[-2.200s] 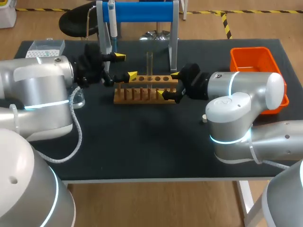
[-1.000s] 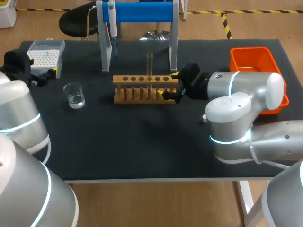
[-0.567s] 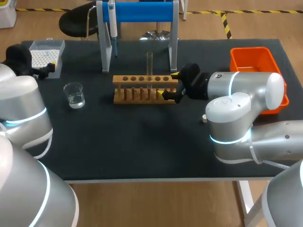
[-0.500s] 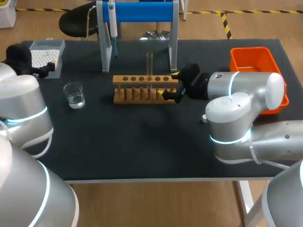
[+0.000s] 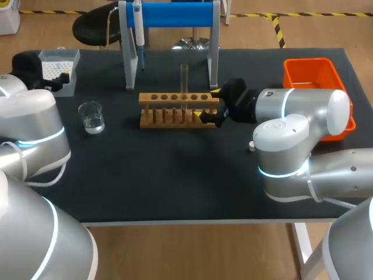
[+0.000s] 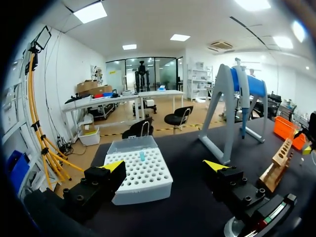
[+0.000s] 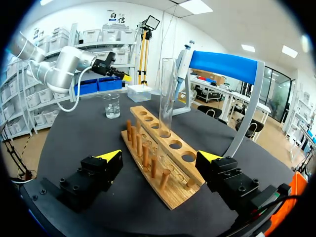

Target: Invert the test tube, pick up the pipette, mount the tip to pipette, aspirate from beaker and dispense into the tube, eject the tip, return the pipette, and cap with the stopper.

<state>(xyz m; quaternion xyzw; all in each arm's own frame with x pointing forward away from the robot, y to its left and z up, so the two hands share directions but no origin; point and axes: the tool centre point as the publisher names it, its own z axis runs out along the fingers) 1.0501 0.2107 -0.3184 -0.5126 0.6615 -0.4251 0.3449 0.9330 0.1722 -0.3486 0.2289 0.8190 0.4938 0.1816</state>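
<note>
Tube (image 5: 184, 77) in rack (image 5: 169, 123); beaker (image 5: 91, 115) w/ liquid (image 5: 93, 123).

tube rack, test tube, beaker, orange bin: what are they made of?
The rack looks like unfinished wood: matte tan, grain showing. The test tube and beaker are clear and glossy, glass or clear plastic, can't tell which. The bin is probably moulded plastic: uniform orange, smooth rim.

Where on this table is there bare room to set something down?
The widest bare stretch is the table's near half, in front of the rack and beaker. A smaller patch lies between beaker and rack. Crowded: the far left corner with tip box and left claw, and the rack's right end, which the open right claw straddles.
</note>
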